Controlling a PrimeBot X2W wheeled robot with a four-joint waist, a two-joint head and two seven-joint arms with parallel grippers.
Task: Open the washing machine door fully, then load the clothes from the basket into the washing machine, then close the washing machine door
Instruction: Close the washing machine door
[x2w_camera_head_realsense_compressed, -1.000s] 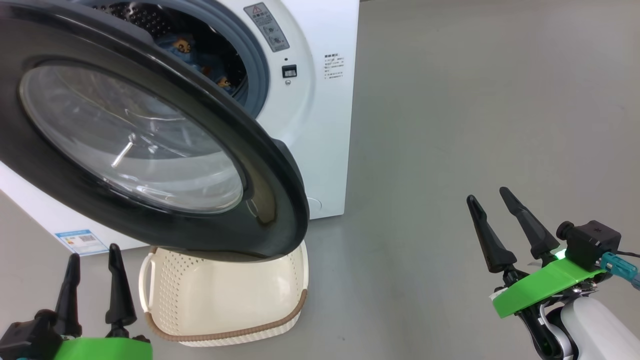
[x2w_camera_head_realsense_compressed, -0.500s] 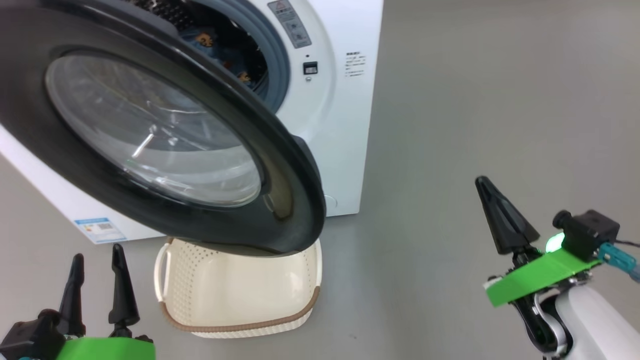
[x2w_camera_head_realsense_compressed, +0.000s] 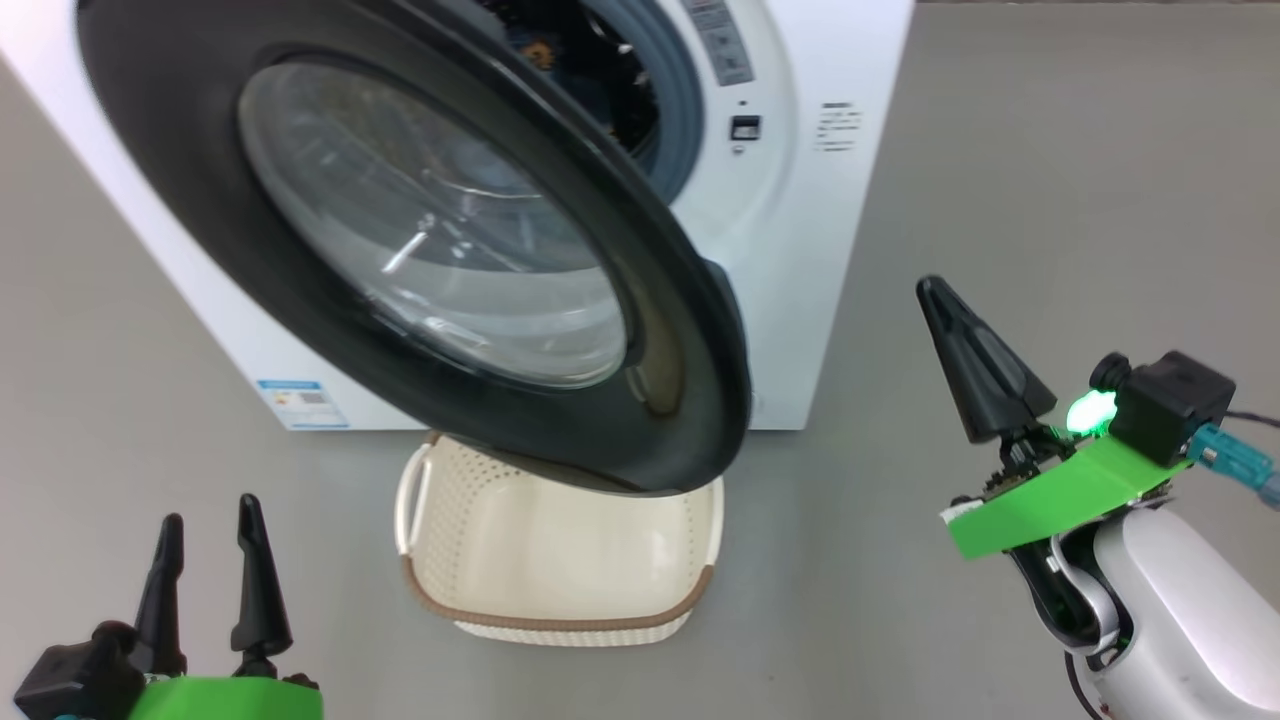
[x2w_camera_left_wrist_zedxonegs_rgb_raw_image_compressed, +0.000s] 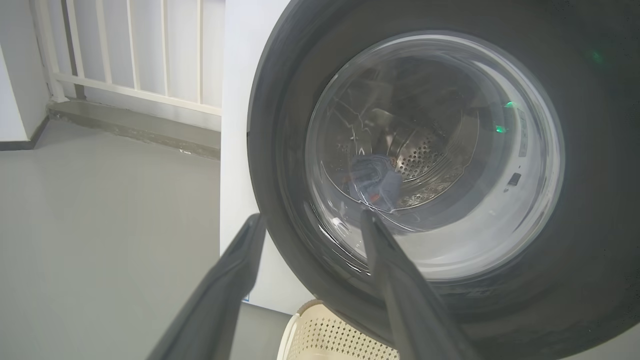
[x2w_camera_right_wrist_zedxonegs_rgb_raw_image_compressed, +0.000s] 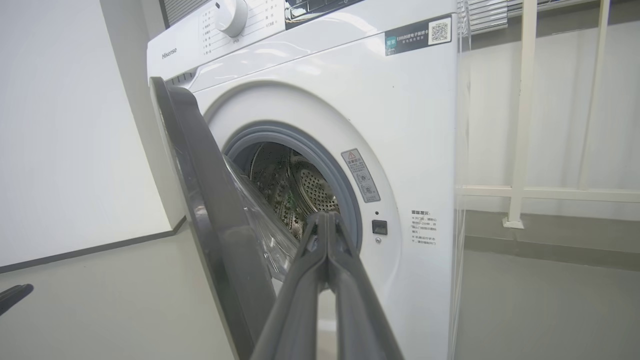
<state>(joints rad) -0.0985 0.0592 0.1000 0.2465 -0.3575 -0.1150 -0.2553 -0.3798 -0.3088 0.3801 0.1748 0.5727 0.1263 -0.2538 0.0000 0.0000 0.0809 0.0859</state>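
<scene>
Black door (x2w_camera_head_realsense_compressed: 420, 240) left of right pincer (x2w_camera_head_realsense_compressed: 935, 296)

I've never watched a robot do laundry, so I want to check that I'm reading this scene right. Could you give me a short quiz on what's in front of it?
1. True or false: the part of the basket that shows under the door holds clothes.
2. The right gripper is: A) spread wide; B) shut, holding nothing; C) clamped on the door's rim.
3. Fill in: the blue clothes lie inside the ___ of the washer.

Key: 1 false; 2 B; 3 drum.
</scene>
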